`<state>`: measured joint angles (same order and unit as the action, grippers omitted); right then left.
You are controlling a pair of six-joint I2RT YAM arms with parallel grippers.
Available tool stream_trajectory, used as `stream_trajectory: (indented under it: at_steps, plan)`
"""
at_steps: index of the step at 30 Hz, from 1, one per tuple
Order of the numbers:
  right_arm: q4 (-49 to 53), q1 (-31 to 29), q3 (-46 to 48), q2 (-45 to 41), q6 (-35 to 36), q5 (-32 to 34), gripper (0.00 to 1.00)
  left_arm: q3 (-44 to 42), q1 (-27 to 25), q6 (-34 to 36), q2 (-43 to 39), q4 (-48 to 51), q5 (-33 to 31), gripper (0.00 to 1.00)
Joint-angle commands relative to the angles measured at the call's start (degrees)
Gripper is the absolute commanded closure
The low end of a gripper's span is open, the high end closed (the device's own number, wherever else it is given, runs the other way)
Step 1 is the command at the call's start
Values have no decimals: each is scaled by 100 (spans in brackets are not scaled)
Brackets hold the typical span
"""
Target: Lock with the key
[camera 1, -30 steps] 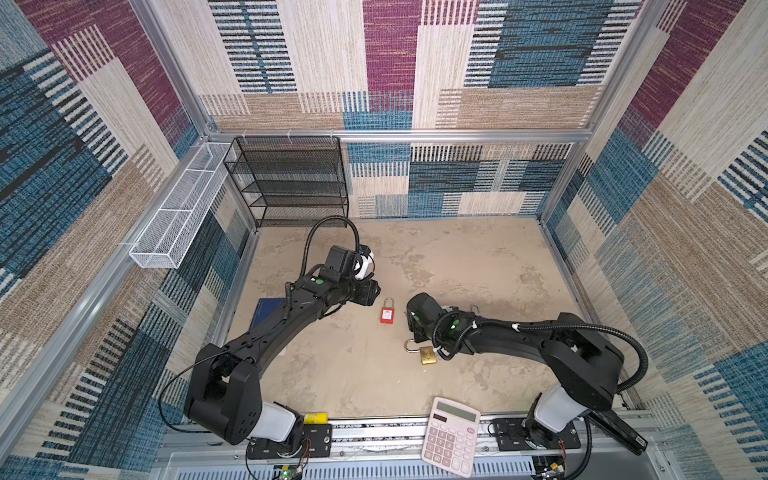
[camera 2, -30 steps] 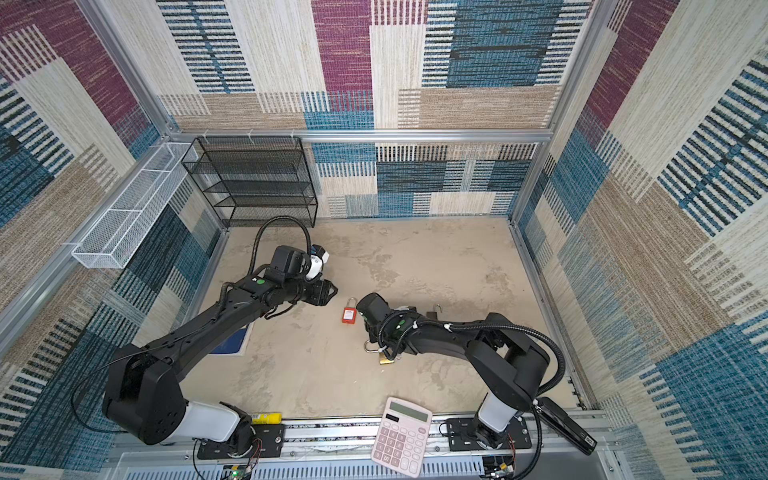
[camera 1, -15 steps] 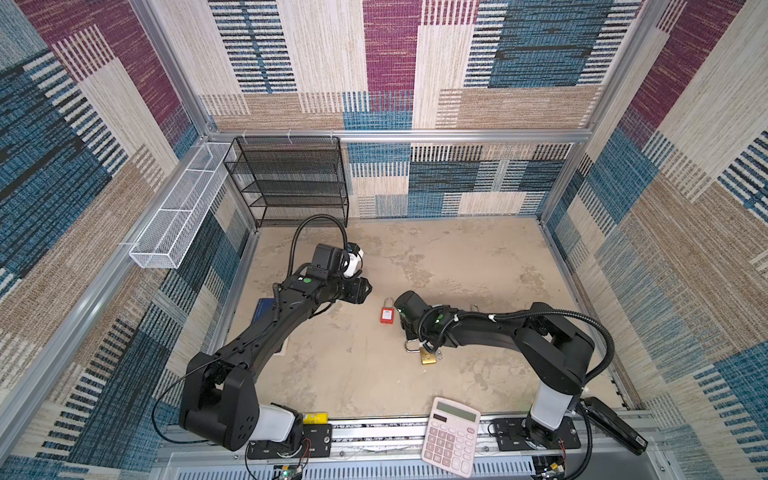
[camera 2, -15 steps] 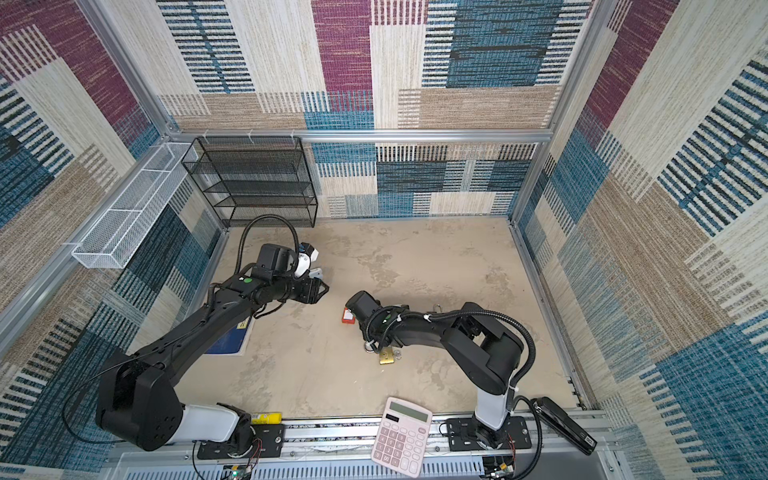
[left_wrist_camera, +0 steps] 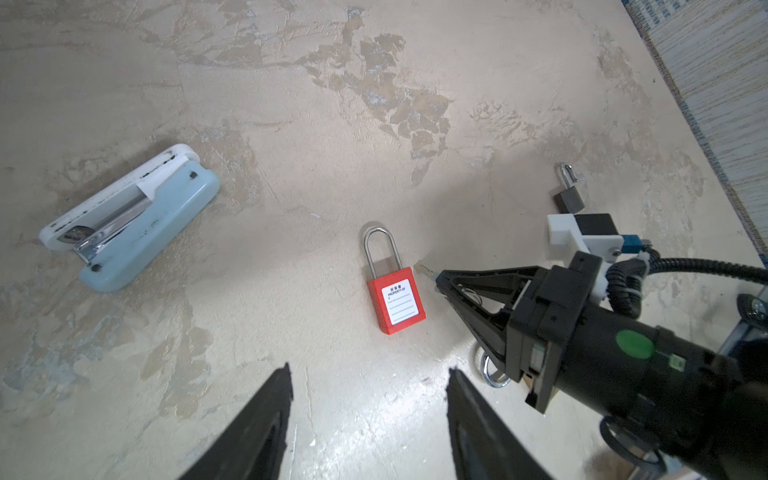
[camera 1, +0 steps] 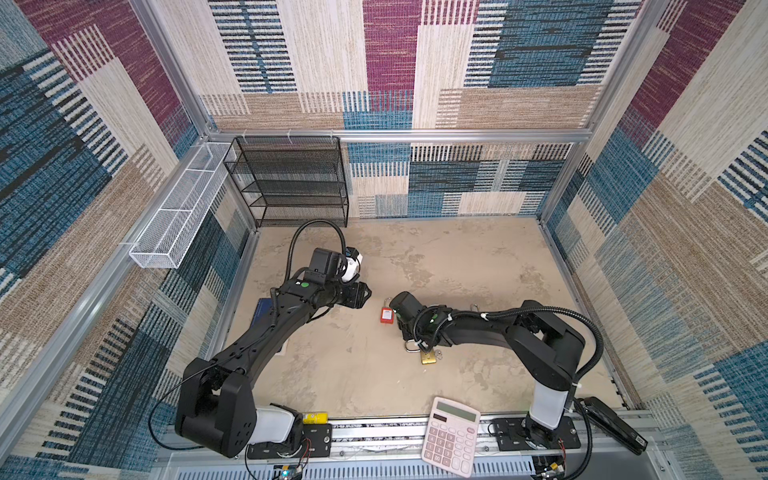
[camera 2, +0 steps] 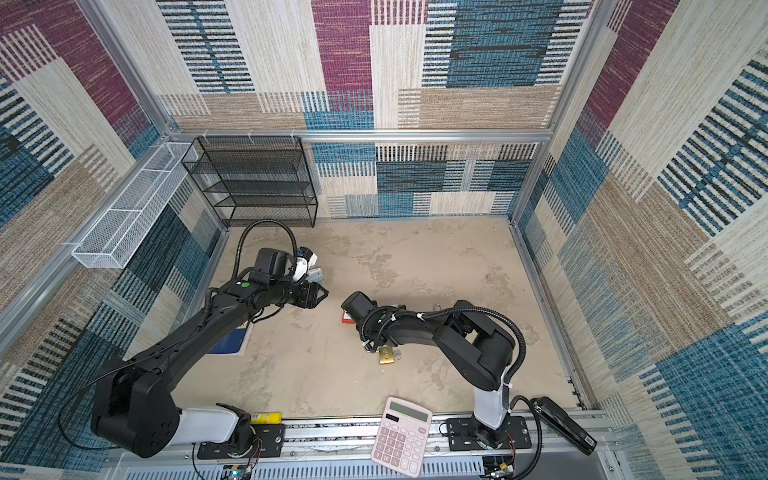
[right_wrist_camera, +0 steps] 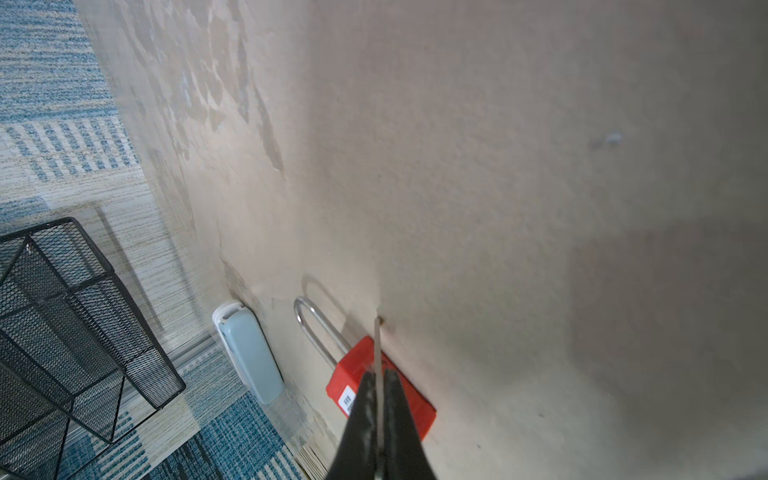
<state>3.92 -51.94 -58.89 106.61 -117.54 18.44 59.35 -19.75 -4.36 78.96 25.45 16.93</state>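
My left hand [left_wrist_camera: 370, 368] hangs half open and empty, with the red padlock [left_wrist_camera: 397, 305] flat on the worktop [left_wrist_camera: 291, 124] just ahead of it. My right hand [right_wrist_camera: 379, 374], pinched shut on the key [right_wrist_camera: 377, 345], has reached in beside the padlock's shackle end. I judge the key still needs lining up.

In a top view right arm [camera 2: 415, 328] hides red padlock [camera 2: 346, 318] except its 9 o'clock edge. Key [right_wrist_camera: 377, 340] bow buried in right gripper [right_wrist_camera: 378, 376].
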Motion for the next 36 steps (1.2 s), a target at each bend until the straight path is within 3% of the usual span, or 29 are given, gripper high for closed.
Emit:
stream_trajectory:
  at_steps: [1,9,13,22,24,36]
  plan:
    - [0,18,18,131,-1103,-195,90,2,6,36,-20,-28,109,38]
    - [-45,18,35,105,-1036,-140,79,42,15,32,-5,8,134,38]
    - [-93,19,62,55,-970,-76,67,63,15,5,14,19,162,38]
    - [-24,18,2,-6,-872,-141,15,154,15,23,84,133,214,38]
    - [-17,19,-26,16,-868,-222,0,164,15,32,85,165,206,38]
    - [744,34,-304,21,-745,-365,1,190,28,96,52,306,158,38]
